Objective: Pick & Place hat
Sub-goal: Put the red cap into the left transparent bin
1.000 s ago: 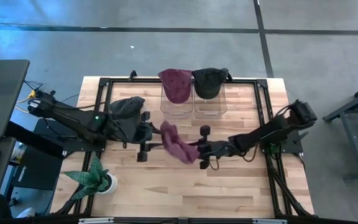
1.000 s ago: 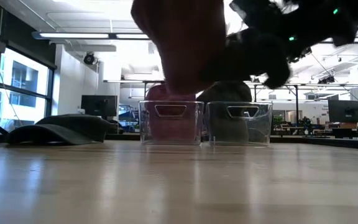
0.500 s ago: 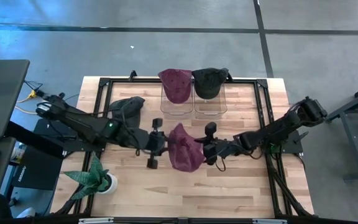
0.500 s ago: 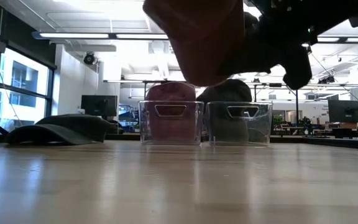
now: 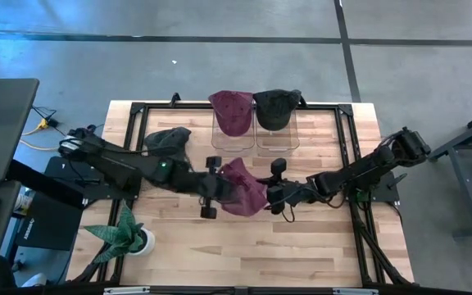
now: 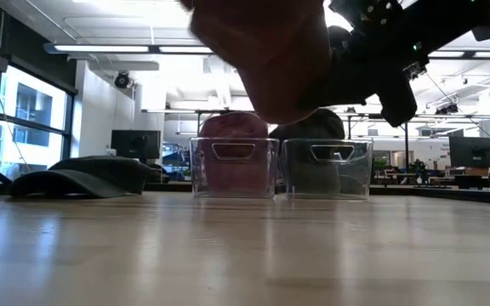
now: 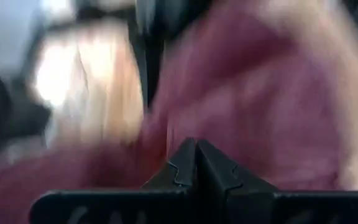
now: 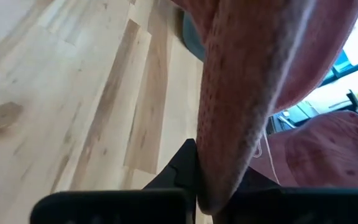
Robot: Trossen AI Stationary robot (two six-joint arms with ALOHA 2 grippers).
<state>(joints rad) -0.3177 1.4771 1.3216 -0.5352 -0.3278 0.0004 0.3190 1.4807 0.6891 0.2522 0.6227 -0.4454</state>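
Observation:
A maroon hat (image 5: pixel 242 187) hangs in the air over the middle of the table, between my two grippers. My left gripper (image 5: pixel 223 188) is shut at its left side and my right gripper (image 5: pixel 267 195) is shut on its right side. In the low view the hat (image 6: pixel 266 59) fills the top centre, clear of the tabletop. At the far edge stand two clear bins: the left bin (image 5: pixel 232 138) holds another maroon hat (image 5: pixel 229 111), the right bin (image 5: pixel 275 138) a dark hat (image 5: pixel 275 106). My left gripper comes slanting down from the table's left, its fingers (image 7: pixel 188 163) closed together at the hat's left edge (image 7: pixel 166 134). The cloth crowds around the tips, and which part or how many layers they have cannot be told. My right gripper pinches the hat's right edge (image 8: pixel 211 177) between its two fingers, coming level from the table's right. The cloth runs on past the fingers as a folded strip. The hat is lifted clear of the table.
A dark grey hat (image 5: pixel 167 139) lies on the table at the far left, seen also in the low view (image 6: pixel 79 177). A potted plant (image 5: pixel 125 236) stands at the near left corner. A black frame (image 5: pixel 142 108) borders the tabletop.
My left gripper has travelled toward the table's right edge, reached the maroon hat's left side and taken hold there. The hat, earlier a crumpled strip hanging from my right gripper, has spread out into a dome between both grippers and stays lifted.

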